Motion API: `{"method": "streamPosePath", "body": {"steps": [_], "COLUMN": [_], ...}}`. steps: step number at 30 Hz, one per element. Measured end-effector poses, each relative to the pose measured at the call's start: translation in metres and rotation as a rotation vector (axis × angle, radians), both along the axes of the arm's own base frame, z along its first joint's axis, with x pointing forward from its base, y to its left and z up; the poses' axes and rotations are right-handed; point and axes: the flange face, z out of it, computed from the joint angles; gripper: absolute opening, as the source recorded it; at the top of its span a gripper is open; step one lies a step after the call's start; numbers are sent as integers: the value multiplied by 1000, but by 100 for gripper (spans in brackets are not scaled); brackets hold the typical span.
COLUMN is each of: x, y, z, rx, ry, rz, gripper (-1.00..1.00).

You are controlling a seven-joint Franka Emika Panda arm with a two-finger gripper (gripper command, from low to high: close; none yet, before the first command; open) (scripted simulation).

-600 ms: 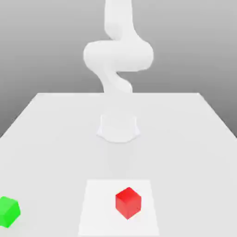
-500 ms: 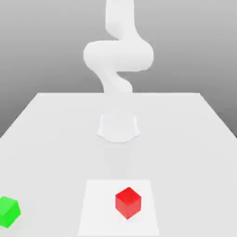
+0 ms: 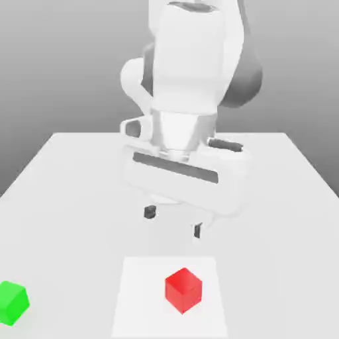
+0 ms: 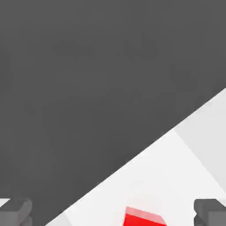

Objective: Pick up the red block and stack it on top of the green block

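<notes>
the gripper (image 3: 173, 221) hangs wide open and empty above the surface (image 3: 278, 198), mid-frame in the exterior view. the red block (image 3: 183, 289) sits below it at lower centre, the green block (image 3: 12, 302) well apart at lower left.

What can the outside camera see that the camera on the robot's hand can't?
The exterior view shows the small bright green cube at its left edge, the big white robot arm and most of the white table. The hand view shows a wide dark grey area past the table's edge. Both show the small bright red cube on its lighter white square patch, with the open claw apart from it, holding nothing.
</notes>
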Motion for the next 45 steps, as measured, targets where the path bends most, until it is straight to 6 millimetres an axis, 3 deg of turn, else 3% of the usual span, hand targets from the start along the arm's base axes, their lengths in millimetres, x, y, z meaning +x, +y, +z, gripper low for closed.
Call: {"method": "streamPosePath", "body": {"steps": [3, 9, 10, 17, 23, 25, 29, 34, 36, 38, 39, 45], "x": [-20, -27, -27, -27, -26, -10, 11, 3, -6, -10, -11, -11], "y": [7, 8, 8, 9, 4, -35, -133, -256, -301, -316, -318, -319], "z": [-54, -125, -133, -133, -76, -67, -54, -41, -55, -82, -93, -99], "rx": [46, 61, 61, 61, 61, 69, 85, 95, 98, 98, 98, 97], "ry": [88, 115, 116, 114, 114, 111, 104, 95, 92, 92, 92, 92], "rz": [-102, -139, -138, -139, -148, -240, -446, -685, -770, -798, -803, -805], "gripper": [0, 0, -100, -100, -100, -100, -100, -100, -100, -100, 100, 100]}}
